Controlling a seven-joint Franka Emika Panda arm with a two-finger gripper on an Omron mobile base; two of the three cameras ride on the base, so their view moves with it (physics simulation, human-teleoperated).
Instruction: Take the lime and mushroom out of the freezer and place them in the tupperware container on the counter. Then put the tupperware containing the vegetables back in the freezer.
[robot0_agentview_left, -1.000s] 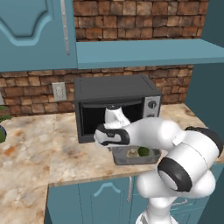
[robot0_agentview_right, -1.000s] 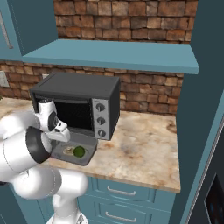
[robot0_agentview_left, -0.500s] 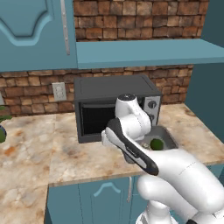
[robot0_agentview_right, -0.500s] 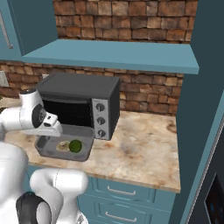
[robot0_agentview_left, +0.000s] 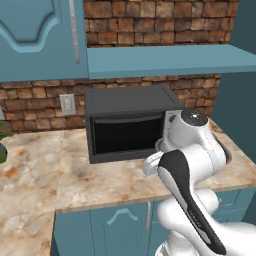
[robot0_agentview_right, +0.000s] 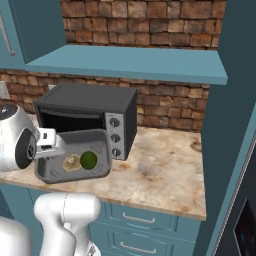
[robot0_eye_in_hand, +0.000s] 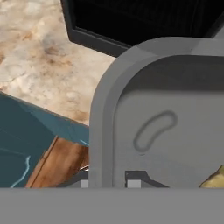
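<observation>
Lifted off the counter (robot0_agentview_right: 165, 165), the grey tupperware container (robot0_agentview_right: 102, 141), rim clamped by the fingers (robot0_agentview_right: 48, 148), holds lime (robot0_agentview_right: 88, 160) and mushroom (robot0_agentview_right: 72, 162).

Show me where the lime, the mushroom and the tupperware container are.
lime (robot0_agentview_right: 89, 160), right base view, its top.
mushroom (robot0_agentview_right: 72, 162), right base view, its middle.
tupperware container (robot0_agentview_right: 102, 137), right base view, its far rim.

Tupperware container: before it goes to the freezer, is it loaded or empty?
Loaded: the tupperware container holds the lime and the mushroom.
</observation>
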